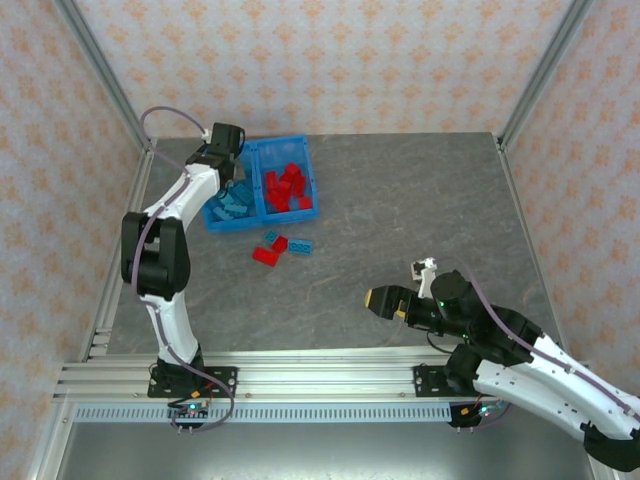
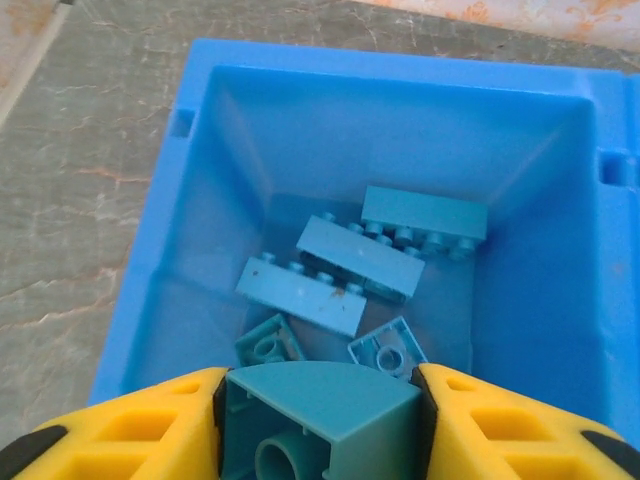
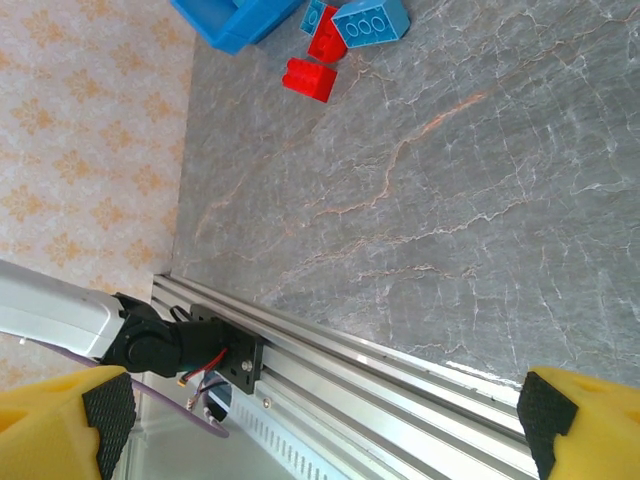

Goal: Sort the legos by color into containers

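Nearest you, your right end effector (image 1: 382,300) hangs spread wide and empty over the counter (image 1: 420,200). Further out, a few loose legos (image 1: 281,246), red and blue, lie just in front of the bin (image 1: 262,223). Its right compartment (image 1: 313,182) holds red legos (image 1: 285,188). Above the left compartment (image 2: 230,150), which has teal legos (image 2: 345,265) at its bottom, your left end effector (image 2: 318,385) clamps a teal brick (image 2: 330,420) between both fingers.

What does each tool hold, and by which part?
The left tool grips a teal brick by its two opposite sides, over the bin. The right tool holds nothing.
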